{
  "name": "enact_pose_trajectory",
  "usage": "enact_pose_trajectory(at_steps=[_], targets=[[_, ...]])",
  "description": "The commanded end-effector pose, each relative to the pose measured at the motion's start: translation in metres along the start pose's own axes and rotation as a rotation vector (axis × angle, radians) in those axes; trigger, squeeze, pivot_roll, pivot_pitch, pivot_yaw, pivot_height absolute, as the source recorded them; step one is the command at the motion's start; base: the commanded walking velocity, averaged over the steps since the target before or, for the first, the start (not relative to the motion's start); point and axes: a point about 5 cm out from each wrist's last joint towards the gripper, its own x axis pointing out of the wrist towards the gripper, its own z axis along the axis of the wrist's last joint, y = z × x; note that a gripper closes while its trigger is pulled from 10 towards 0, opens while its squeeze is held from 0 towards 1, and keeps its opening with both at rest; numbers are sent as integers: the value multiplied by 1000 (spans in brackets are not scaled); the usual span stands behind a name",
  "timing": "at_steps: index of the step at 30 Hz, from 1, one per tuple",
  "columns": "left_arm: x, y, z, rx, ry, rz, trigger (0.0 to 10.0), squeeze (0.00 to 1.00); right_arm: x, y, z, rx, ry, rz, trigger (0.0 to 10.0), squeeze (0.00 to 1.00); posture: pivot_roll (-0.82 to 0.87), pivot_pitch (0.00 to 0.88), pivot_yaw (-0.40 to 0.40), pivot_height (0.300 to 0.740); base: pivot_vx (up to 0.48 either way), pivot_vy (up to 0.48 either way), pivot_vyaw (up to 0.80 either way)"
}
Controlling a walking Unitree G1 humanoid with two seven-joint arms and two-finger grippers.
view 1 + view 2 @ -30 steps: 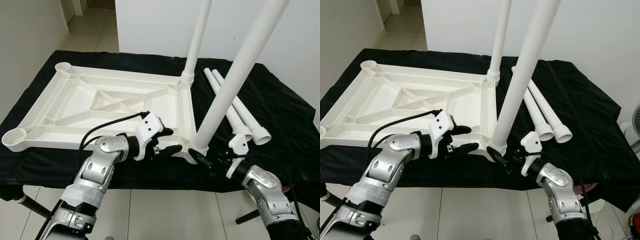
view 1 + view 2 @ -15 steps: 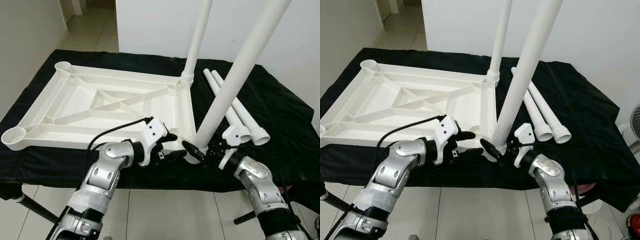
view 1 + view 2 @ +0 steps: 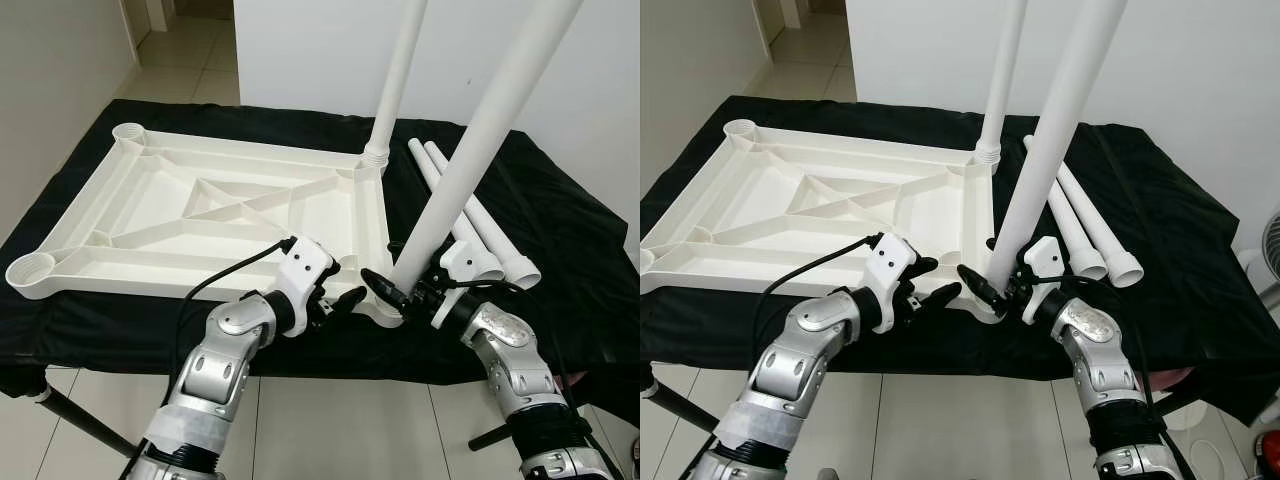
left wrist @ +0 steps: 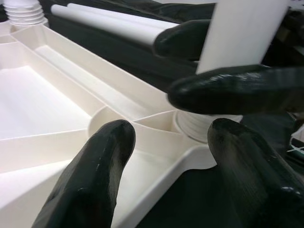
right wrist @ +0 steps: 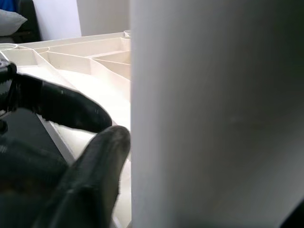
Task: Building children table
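The white plastic tabletop lies upside down on a black cloth. One leg stands upright in its far right corner. A second leg leans in the near right corner socket. My right gripper is shut on this leg's base, one finger in front of it and one behind. My left gripper is open at the same corner, its fingers spread over the tabletop's rim just left of the socket, close to the right gripper's fingers.
Two loose legs lie side by side on the black cloth to the right. Empty sockets sit at the near left corner and the far left corner. A white wall rises behind; tiled floor lies below the table's front edge.
My right gripper has shifted slightly at the near leg's base. My left gripper has stayed at the tabletop's near right corner.
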Motion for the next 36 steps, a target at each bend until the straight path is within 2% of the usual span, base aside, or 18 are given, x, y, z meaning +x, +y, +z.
enact_pose_trajectory(at_steps=[1, 3, 4, 5, 12, 13, 22, 23, 29, 31, 33, 35, 36], targets=[[1, -8, -1, -2, 2, -34, 10000, 0, 0, -1, -1, -18, 7, 10, 2392, 0, -47, 0, -58, 740, 0, 0, 0], [0, -10, -1, -5, 2, -44, 10000, 0, 0, -1, -1, -16, 6, 11, 2392, 0, -47, 0, -58, 740, 0, 0, 0], [-1, -12, -2, 3, 3, -56, 10000, 0, 0, -1, -1, -15, 5, 11, 314, 0, -50, 0, -59, 740, 0, 0, 0], [-2, -13, -3, 4, 8, -61, 10000, 0, -2, 0, -2, -16, 8, 14, 0, 0, -50, 0, -59, 740, 0, 0, 0], [-8, -14, -7, 14, 25, -79, 10000, 0, -7, -1, -6, -16, 26, 3, 0, 0, -57, 0, -69, 740, 0, 0, 0], [-9, -11, -7, 19, 26, -69, 10000, 0, -9, -3, -8, 9, 39, -27, 10000, 0, -59, 0, -72, 740, 0, 0, 0], [-7, -6, 1, 4, -6, -25, 10000, 0, -10, -3, -14, 73, 61, -163, 10000, 0, -62, 0, -76, 740, 0, 0, 0], [-5, -8, 3, -2, -16, -23, 10000, 0, -8, -2, -16, 82, 63, -211, 10000, 0, -62, 0, -76, 740, 0, 0, 0], [-4, -10, 5, -4, -24, -22, 10000, 0, -6, 0, -17, 76, 58, -262, 10000, 0, -62, 0, -77, 740, 0, 0, 0], [-3, -11, 6, -4, -27, -22, 10000, 0, -5, 1, -18, 66, 69, -308, 10000, 0, -61, 0, -77, 740, 0, 0, 0], [-2, -13, 7, -8, -36, -23, 10000, 0, 0, 4, -21, 54, 92, -425, 10000, 0, -61, 0, -78, 740, 0, 0, 0], [-1, -13, 8, -10, -39, -23, 10000, 0, 2, 6, -21, 51, 96, -466, 10000, 0, -61, 0, -78, 740, 0, 0, 0], [0, -14, 9, -12, -43, -24, 10000, 0, 5, 8, -20, 62, 96, -531, 10000, 0, -61, 0, -78, 740, 0, 0, 0]])
